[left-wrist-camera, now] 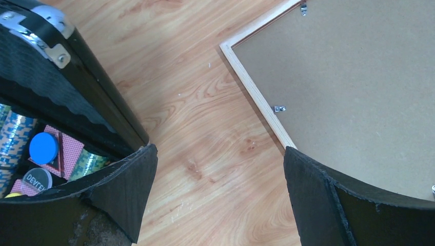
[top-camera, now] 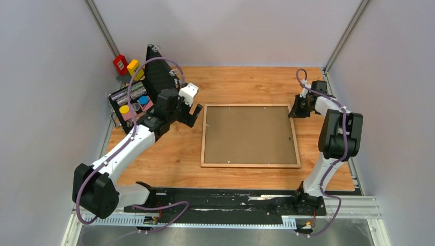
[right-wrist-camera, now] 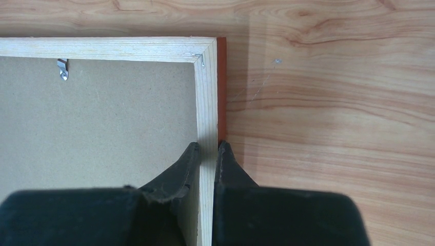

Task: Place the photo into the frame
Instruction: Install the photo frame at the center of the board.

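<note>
Looking down from the top view, the frame lies flat in the middle of the picture on the wooden surface, pale wood back upward, with the brown backing board filling its opening. Over at the frame's upper right corner, the right fingers are down on the right-hand rail. The right wrist view makes it plain: the fingers are pinched together on the pale rail, one on the inner side over the backing board, the other on the outer side against the reddish-brown edge. A small metal clip sits on the board near the upper left of that picture. Across the way, the left fingers hang just off the frame's upper left corner, spread wide and holding nothing. From the left wrist view, those fingers have bare surface between them, the frame corner and its board at the upper right, another clip by the rail. At the left edge stands the open black case, with a blue chip and a round dealer button inside. Back in the top view, the case sits at the upper left, red and yellow blocks just behind it.
</note>
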Robot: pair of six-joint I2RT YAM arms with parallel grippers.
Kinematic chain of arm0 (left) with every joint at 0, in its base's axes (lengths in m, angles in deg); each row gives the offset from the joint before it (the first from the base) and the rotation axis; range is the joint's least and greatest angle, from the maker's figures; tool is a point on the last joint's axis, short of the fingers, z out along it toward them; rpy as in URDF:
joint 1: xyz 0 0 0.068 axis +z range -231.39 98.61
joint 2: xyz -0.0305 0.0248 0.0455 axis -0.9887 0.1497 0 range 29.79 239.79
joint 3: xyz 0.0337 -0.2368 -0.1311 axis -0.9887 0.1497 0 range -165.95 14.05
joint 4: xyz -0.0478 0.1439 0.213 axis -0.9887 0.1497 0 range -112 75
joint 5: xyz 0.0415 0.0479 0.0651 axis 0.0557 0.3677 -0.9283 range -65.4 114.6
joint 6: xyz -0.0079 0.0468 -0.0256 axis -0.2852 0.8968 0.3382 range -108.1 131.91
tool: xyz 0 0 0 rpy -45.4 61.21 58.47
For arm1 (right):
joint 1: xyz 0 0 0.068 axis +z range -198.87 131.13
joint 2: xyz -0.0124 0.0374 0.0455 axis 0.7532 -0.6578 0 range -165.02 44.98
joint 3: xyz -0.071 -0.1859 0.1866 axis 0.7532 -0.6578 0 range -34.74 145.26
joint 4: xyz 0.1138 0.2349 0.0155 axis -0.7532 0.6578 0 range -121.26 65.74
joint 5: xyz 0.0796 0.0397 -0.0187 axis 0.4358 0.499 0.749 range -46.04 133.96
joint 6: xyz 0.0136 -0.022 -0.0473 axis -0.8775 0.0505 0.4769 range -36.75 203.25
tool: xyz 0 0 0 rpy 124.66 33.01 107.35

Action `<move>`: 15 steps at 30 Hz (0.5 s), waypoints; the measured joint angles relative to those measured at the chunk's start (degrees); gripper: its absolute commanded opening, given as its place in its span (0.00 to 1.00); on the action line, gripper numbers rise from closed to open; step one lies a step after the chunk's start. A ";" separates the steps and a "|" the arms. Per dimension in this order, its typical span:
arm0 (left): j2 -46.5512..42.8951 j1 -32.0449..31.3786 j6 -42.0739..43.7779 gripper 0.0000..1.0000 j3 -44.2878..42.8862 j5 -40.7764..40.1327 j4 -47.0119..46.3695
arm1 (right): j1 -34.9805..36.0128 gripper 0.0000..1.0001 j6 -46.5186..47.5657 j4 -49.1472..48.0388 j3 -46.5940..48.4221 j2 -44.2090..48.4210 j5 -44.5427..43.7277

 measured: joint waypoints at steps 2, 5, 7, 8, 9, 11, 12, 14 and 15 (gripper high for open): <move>0.92 0.00 -0.02 1.00 0.11 0.17 -0.22 | 0.00 0.01 0.00 -0.28 -0.48 0.44 -0.04; 3.21 0.00 -0.17 1.00 0.07 0.87 -0.35 | 0.00 0.01 -0.04 -0.42 -1.03 1.29 -0.04; 5.11 0.02 -0.20 1.00 -0.02 1.38 -0.35 | 0.00 0.01 -0.07 -0.59 -1.20 1.75 -0.02; 6.29 0.00 -0.20 1.00 -0.07 1.60 -0.39 | 0.00 0.01 -0.07 -0.76 -1.31 1.92 -0.02; 7.30 0.00 -0.20 1.00 -0.07 1.70 -0.42 | 0.00 0.01 -0.07 -0.81 -1.40 2.08 -0.02; 8.92 0.00 -0.20 1.00 -0.07 1.70 -0.57 | 0.00 0.01 -0.07 -0.87 -1.64 2.49 -0.02; 9.53 0.00 -0.20 1.00 -0.07 1.70 -0.79 | 0.00 0.01 -0.07 -0.81 -1.68 2.60 -0.04; 10.36 0.00 -0.20 1.00 -0.07 1.70 -1.29 | 0.00 0.01 -0.07 -0.83 -1.68 2.71 0.07; 10.64 0.00 -0.22 1.00 -0.07 1.79 -1.55 | 0.00 0.01 -0.07 -0.90 -1.68 2.71 0.04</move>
